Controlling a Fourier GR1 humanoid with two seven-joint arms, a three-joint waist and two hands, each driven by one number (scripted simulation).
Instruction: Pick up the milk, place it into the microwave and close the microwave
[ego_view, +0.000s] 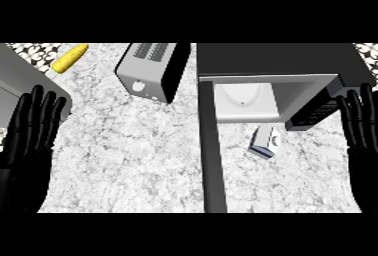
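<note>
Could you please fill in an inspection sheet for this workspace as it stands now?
Surface: light marbled counter.
Job's things: milk carton on the counter in front of the microwave, whose door stands open.
Clutter: corn cob and toaster at the back.
Hands: left hand and right hand open, fingers up, at the side edges, holding nothing.
Cables: nothing seen.
Surroundings: grey unit at the left edge, unidentifiable.
</note>
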